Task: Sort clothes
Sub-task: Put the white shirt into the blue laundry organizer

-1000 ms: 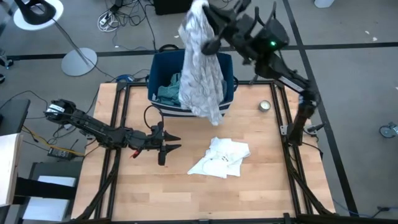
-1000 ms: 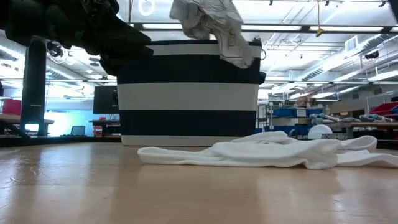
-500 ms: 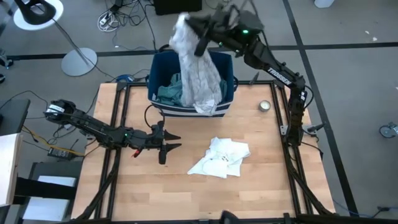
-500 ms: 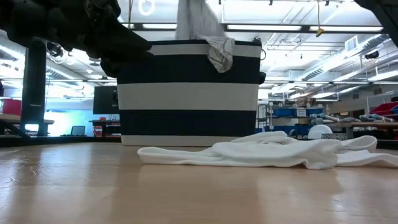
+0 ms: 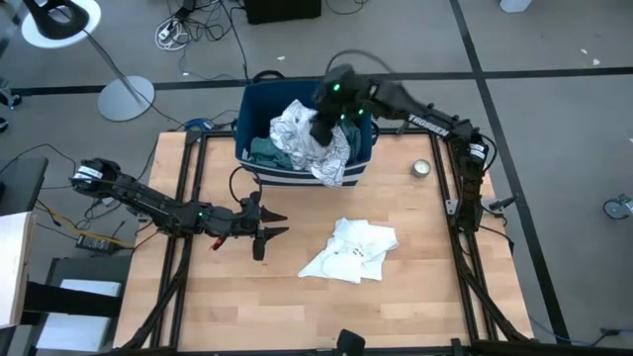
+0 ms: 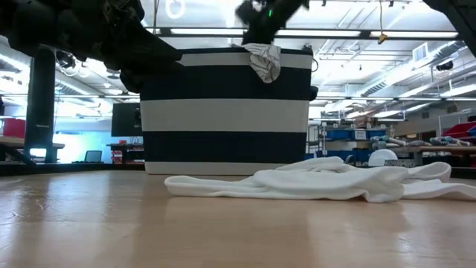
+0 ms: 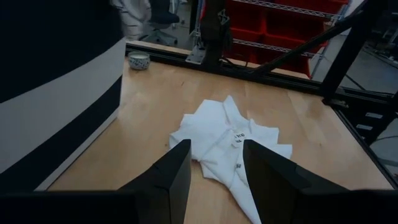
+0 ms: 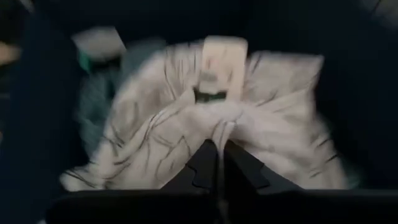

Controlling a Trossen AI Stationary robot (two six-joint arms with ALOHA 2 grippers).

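Patterned cloth [image 5: 309, 138] hangs over the bin's [image 5: 247, 109] front rim, pinched by the right gripper [image 5: 323, 127]; releasing comes next. Left gripper [image 5: 265, 228] waits, fingers apart, just left of the desk's middle.

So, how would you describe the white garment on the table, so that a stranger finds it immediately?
Start at the dark blue and white striped fabric bin at the far edge of the wooden table. In front of it, alone on the bare wood, lies the crumpled plain white shirt. Unlike the white-and-grey patterned cloth in the bin, it is unpatterned.
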